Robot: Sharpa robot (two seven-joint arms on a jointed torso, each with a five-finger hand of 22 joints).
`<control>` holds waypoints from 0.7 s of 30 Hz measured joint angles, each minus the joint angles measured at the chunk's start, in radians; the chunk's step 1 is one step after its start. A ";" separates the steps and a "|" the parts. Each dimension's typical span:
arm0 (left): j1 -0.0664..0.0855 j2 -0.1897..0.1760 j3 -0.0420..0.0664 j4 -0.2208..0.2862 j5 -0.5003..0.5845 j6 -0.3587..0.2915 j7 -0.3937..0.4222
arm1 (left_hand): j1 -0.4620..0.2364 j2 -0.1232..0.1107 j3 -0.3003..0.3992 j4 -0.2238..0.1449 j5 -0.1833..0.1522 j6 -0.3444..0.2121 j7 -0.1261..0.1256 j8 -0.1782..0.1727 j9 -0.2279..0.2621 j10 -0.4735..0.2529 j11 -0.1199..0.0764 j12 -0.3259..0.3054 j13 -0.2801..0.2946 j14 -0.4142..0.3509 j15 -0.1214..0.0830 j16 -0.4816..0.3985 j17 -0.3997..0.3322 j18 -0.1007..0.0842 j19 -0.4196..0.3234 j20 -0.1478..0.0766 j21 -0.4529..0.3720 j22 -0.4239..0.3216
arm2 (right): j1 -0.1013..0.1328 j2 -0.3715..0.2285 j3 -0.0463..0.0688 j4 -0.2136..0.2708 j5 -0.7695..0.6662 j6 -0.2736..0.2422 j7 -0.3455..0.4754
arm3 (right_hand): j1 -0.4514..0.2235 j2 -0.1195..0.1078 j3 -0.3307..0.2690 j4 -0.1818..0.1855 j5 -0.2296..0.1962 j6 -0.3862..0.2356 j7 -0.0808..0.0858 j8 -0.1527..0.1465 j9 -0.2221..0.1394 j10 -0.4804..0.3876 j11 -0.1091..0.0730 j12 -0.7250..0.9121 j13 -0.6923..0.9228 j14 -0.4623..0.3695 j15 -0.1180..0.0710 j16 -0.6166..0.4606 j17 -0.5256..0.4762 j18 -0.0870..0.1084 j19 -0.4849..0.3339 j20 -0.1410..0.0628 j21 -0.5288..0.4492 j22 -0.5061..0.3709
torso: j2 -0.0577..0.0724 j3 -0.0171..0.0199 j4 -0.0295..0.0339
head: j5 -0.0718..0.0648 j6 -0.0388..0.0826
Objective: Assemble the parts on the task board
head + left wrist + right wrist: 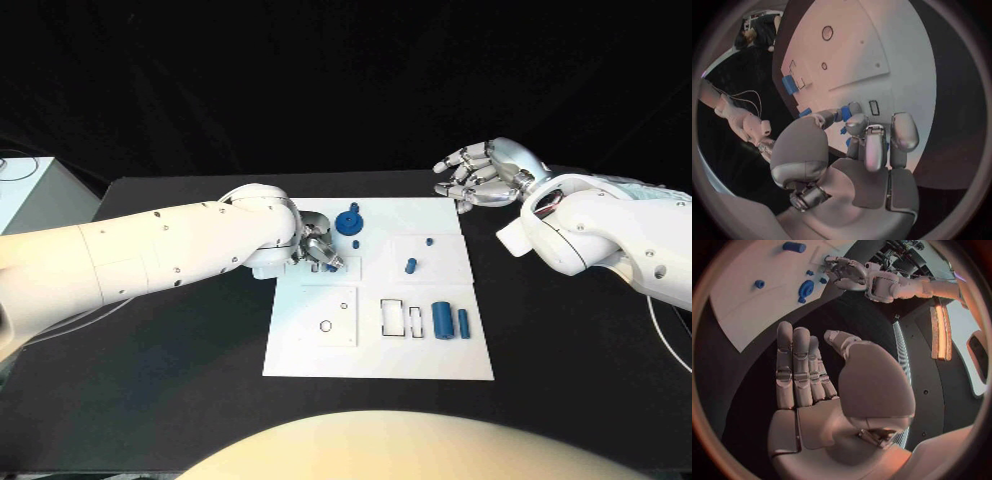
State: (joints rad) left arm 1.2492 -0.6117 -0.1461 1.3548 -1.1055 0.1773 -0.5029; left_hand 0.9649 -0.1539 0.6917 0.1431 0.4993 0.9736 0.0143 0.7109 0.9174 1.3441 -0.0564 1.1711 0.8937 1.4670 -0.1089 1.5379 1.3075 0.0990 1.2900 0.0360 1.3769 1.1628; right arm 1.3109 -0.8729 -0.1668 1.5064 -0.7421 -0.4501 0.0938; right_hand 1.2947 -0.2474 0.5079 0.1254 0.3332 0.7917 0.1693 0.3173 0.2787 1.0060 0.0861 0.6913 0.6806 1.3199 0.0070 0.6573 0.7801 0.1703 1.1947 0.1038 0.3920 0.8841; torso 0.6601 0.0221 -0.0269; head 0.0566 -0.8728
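Parts in blue sit on the white task board (pixel 433 355), which lies flat in the middle of your black table (pixel 159 400). You can see a round gear-like part (pixel 351 221) near the board's far edge, a small peg (pixel 411 266) standing near the board's centre, and two cylinders (pixel 453 321) lying side by side toward the near right of the board, just beside a rectangular cut-out (pixel 392 317). Your left hand (pixel 315 250) rests low over the board's far left area, its fingers (pixel 869 145) curled downward toward the surface with blue pieces showing between and just beyond the fingertips in the left wrist view; whether those fingers actually pinch a piece or merely touch one, you cannot tell from these views. Your right hand (pixel 486 172) hovers off the board beyond its far right corner, above the table, holding nothing. In the right wrist view its fingers (pixel 797 365) stand straight and close together, with the thumb set apart from them, so the hand reads as released and touching no part.
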 measured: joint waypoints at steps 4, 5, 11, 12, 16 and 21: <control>0.000 0.000 0.000 0.001 -0.006 0.002 0.000 | 0.000 0.000 0.000 0.000 0.000 0.000 0.000 0.000 0.000 0.000 0.000 0.000 0.001 0.000 0.000 0.000 0.000 0.000 0.000 0.000 0.000 0.000 | 0.000 -0.001 0.000 0.000 0.000 0.000 0.000 | 0.000 0.000 0.000 0.000 0.000 0.000 0.000 0.000 0.000 0.000 0.000 0.000 0.000 0.000 0.000 0.000 0.000 0.000 0.000 0.000 0.000 0.000 | 0.000 0.0000 -0.0001 | 0.000 0.000; 0.000 -0.001 0.000 0.002 -0.008 0.003 0.000 | 0.000 0.000 0.000 0.000 0.000 0.000 0.000 0.003 0.000 0.000 0.000 0.000 0.001 0.000 0.000 0.000 0.000 0.000 0.000 0.000 0.000 0.000 | 0.000 -0.001 0.000 0.000 0.000 0.000 0.000 | 0.000 0.000 0.000 0.000 0.000 0.000 0.000 0.000 0.000 0.000 0.000 0.000 0.000 0.000 0.000 0.000 0.000 0.000 0.000 0.000 0.000 0.000 | 0.000 0.0000 -0.0002 | 0.000 0.000; 0.000 -0.002 0.001 0.004 -0.015 0.005 0.002 | 0.000 0.000 0.000 0.000 -0.001 0.000 0.000 0.005 0.000 0.000 0.000 0.000 0.002 0.000 0.000 0.000 0.000 0.000 0.000 0.000 0.000 0.002 | 0.000 -0.002 0.000 0.001 0.000 0.000 0.000 | 0.000 0.000 0.000 0.000 0.000 0.000 0.000 0.000 0.000 0.001 0.001 0.000 0.000 0.000 0.000 0.000 0.000 0.000 0.000 0.000 0.000 0.000 | 0.001 0.0001 -0.0003 | 0.000 0.000; 0.000 -0.002 0.001 0.004 -0.016 0.005 0.002 | 0.000 0.000 0.000 0.000 -0.003 0.000 0.000 0.005 0.000 0.000 0.000 0.000 0.002 0.000 0.000 0.000 0.000 0.000 0.000 0.000 0.000 0.002 | 0.000 -0.002 0.000 0.001 0.000 0.000 0.000 | 0.000 0.000 0.000 0.000 0.000 0.000 0.000 0.000 0.000 0.001 0.001 0.000 0.000 0.000 0.000 0.000 0.000 0.000 0.000 0.000 0.000 0.000 | 0.001 0.0001 -0.0003 | 0.000 0.000; 0.000 -0.002 0.001 0.005 -0.019 0.008 0.002 | 0.000 0.000 0.000 0.000 -0.005 0.000 0.000 0.005 0.001 0.000 0.000 0.000 0.003 0.000 0.000 0.000 0.000 0.000 0.000 0.000 0.000 0.003 | 0.000 -0.002 0.000 0.001 0.000 0.000 0.000 | 0.000 0.000 0.000 0.000 0.000 0.000 0.000 0.000 0.000 0.001 0.001 0.000 0.000 0.000 0.000 0.000 0.000 0.000 0.000 0.000 0.000 0.000 | 0.001 -0.0002 -0.0003 | 0.000 0.000; 0.000 -0.003 0.001 0.004 -0.022 0.012 0.004 | 0.000 0.000 0.000 0.000 -0.001 -0.001 0.002 0.005 0.000 0.000 0.000 0.004 0.005 0.000 0.000 0.000 0.000 0.000 0.000 0.000 0.000 0.004 | 0.000 -0.002 0.000 0.001 0.000 0.000 0.000 | 0.000 0.000 0.000 0.000 0.000 0.000 0.000 0.000 0.000 0.001 0.001 0.000 0.000 0.000 0.000 0.000 0.000 0.000 0.000 0.000 0.000 0.000 | 0.001 -0.0005 -0.0003 | 0.000 0.000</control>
State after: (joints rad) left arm 1.2494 -0.6143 -0.1449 1.3589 -1.1270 0.1893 -0.4989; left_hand 0.9649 -0.1538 0.6916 0.1430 0.4982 0.9724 0.0161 0.7163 0.9178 1.3441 -0.0563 1.1748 0.8991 1.4670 -0.1088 1.5379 1.3075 0.0991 1.2900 0.0359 1.3770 1.1665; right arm 1.3109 -0.8752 -0.1668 1.5072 -0.7421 -0.4499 0.0939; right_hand 1.2947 -0.2474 0.5079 0.1254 0.3332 0.7917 0.1692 0.3173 0.2786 1.0067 0.0868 0.6913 0.6807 1.3199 0.0070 0.6574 0.7800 0.1703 1.1947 0.1038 0.3920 0.8841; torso 0.6609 0.0216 -0.0272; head 0.0569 -0.8727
